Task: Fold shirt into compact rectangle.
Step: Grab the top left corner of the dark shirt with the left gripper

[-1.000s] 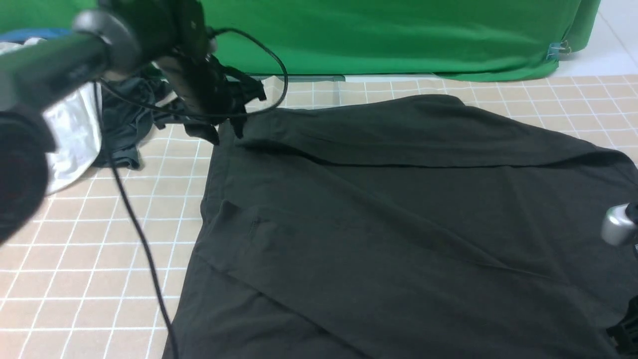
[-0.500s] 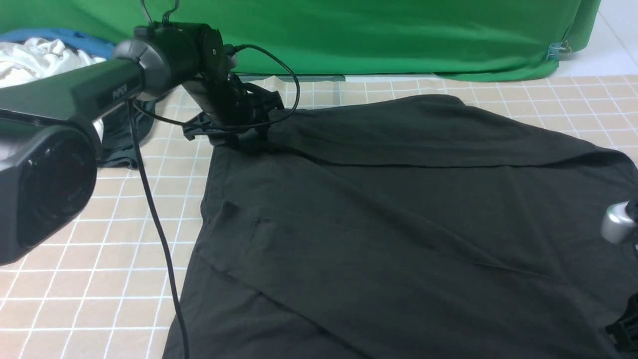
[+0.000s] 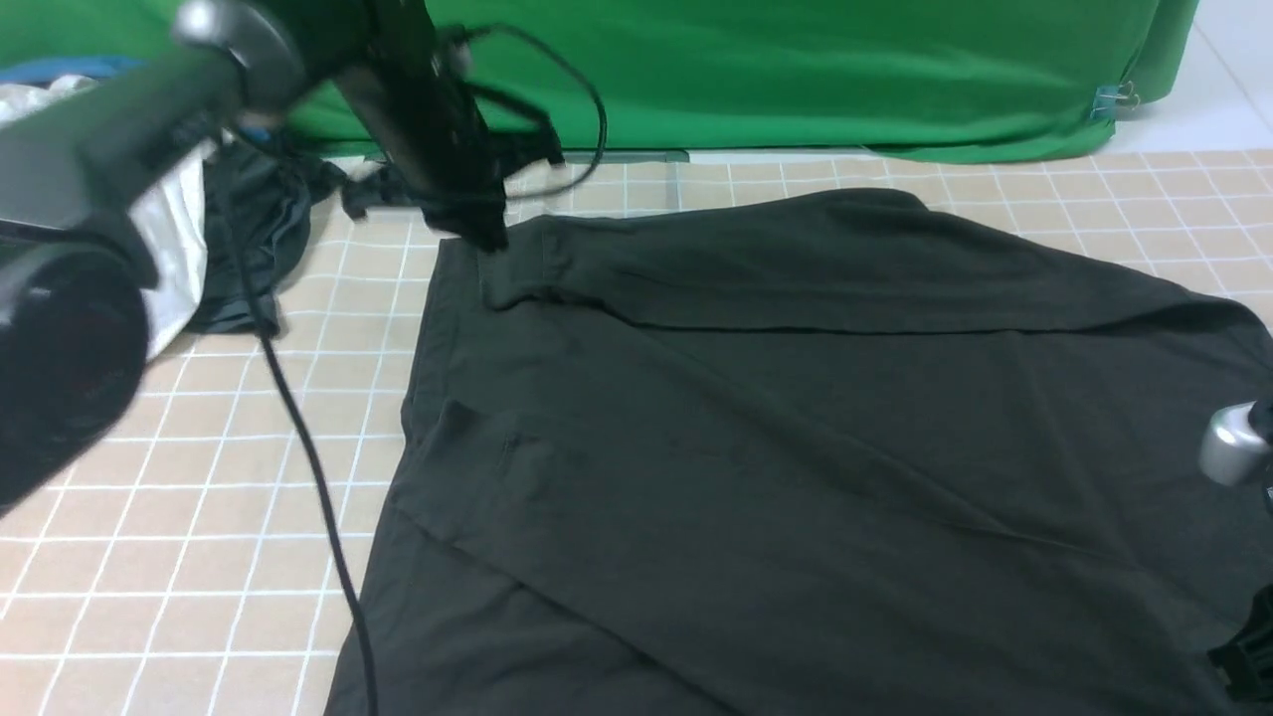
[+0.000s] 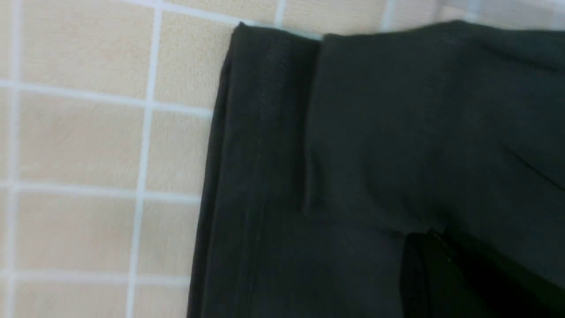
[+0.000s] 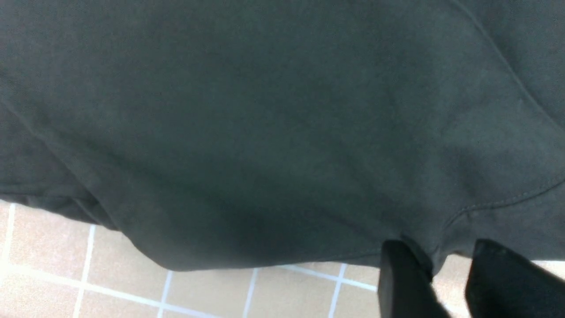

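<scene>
The black shirt (image 3: 796,418) lies spread over the tiled table (image 3: 199,517), its far part folded toward me in a long flap. At the shirt's far left corner my left gripper (image 3: 487,237) points down. In the left wrist view the left gripper (image 4: 430,236) is shut, with the shirt's (image 4: 375,132) cloth lying flat below its tips. My right gripper (image 5: 441,254) stands open at the hem of the shirt (image 5: 265,110), a small tuck of hem between its fingers and bare table showing in the gap. The shirt's logo and lettering are hidden.
A dark grey garment (image 3: 254,229) and a white garment (image 3: 169,249) lie heaped at the far left. The left arm's black cable (image 3: 308,477) hangs over the tiles. A green backdrop (image 3: 796,70) closes the far side. Part of the right arm (image 3: 1231,452) shows at the right edge.
My left gripper rose from the shirt's far left corner, closed, and now tilts upward with the corner lying flat under it. The right arm has stayed still.
</scene>
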Controlling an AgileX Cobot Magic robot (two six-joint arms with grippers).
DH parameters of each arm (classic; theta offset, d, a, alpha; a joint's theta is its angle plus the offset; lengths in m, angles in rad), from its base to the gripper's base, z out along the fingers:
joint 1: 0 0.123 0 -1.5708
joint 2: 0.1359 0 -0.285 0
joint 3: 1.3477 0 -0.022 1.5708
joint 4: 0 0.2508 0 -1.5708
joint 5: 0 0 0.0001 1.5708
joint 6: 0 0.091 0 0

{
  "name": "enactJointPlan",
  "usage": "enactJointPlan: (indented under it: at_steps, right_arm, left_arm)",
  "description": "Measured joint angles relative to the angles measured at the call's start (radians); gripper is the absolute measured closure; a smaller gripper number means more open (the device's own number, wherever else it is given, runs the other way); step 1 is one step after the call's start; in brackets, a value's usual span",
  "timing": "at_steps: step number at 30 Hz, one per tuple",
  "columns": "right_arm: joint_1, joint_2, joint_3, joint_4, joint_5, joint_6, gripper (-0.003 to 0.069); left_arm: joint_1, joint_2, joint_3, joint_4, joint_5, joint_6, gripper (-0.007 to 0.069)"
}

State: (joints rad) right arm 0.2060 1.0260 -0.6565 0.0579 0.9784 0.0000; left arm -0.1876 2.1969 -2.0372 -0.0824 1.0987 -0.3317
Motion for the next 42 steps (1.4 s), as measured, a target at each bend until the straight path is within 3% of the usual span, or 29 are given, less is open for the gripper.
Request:
enactJointPlan:
  at_steps: [9,11,14,20,25,30,36,42]
  right_arm:
    - [0.0,0.0,0.0,0.0,-0.022,0.0,0.041]
    - [0.0,0.0,0.0,0.0,-0.029,0.0,0.041]
    - [0.0,0.0,0.0,0.0,-0.033,0.0,0.041]
    - [0.0,0.0,0.0,0.0,-0.041,0.0,0.041]
    - [0.0,0.0,0.0,0.0,-0.047,0.0,0.041]
    - [0.0,0.0,0.0,0.0,-0.056,0.0,0.041]
    - [0.0,0.0,0.0,0.0,-0.072,0.0,0.041]
    - [0.0,0.0,0.0,0.0,-0.079,0.0,0.041]
  left_arm:
    - [0.006,-0.032,-0.002,0.082,0.018,-0.031,0.0608]
    - [0.009,0.004,-0.002,0.082,-0.015,-0.025,0.0578]
    - [0.009,0.057,-0.002,0.082,-0.055,-0.011,0.05]
    - [0.007,0.163,-0.001,0.082,-0.12,0.064,0.0254]
    - [0.002,0.178,-0.008,0.082,-0.153,0.086,0.0177]
    - [-0.005,0.179,-0.008,0.089,-0.17,0.111,0.0221]
    - [-0.034,0.183,-0.01,0.101,-0.174,0.111,0.0363]
    - [-0.034,0.183,-0.01,0.102,-0.175,0.045,0.0368]
